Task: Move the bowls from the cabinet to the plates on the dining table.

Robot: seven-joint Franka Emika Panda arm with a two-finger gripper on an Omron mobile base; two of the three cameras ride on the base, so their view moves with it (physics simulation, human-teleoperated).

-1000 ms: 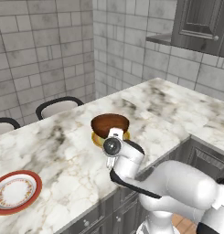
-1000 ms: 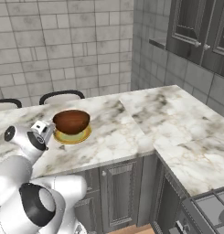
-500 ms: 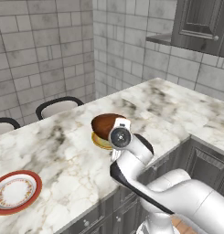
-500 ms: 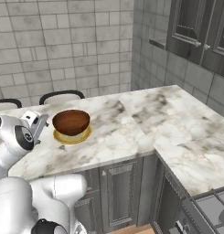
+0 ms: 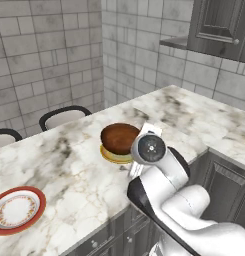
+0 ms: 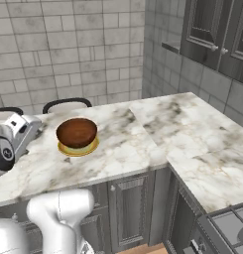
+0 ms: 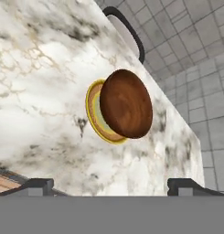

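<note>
A dark reddish-brown bowl (image 5: 120,137) (image 6: 77,132) (image 7: 126,103) rests on the yellow-orange plate (image 5: 113,156) (image 6: 78,148) (image 7: 93,116) on the marble dining table (image 5: 69,165) (image 6: 128,144). A red-rimmed plate (image 5: 16,209) lies bare at the table's left. My gripper (image 7: 111,185) is open, with nothing between its fingers. It hangs over the table's near edge, apart from the bowl and facing it. The hand (image 5: 149,148) (image 6: 16,131) sits just on the near side of the bowl. The grey cabinet (image 5: 219,22) (image 6: 212,27) hangs at the upper right.
Two black-framed chairs (image 5: 64,115) (image 6: 66,104) stand behind the table against the tiled wall. The marble counter (image 6: 207,149) turns a corner to the right below the cabinet. Grey drawer fronts (image 6: 133,208) run under the top, and a stove corner (image 6: 227,230) shows at the lower right.
My open hand has drawn back from the bowl toward the table's near edge. The bowl and both plates have stayed in place.
</note>
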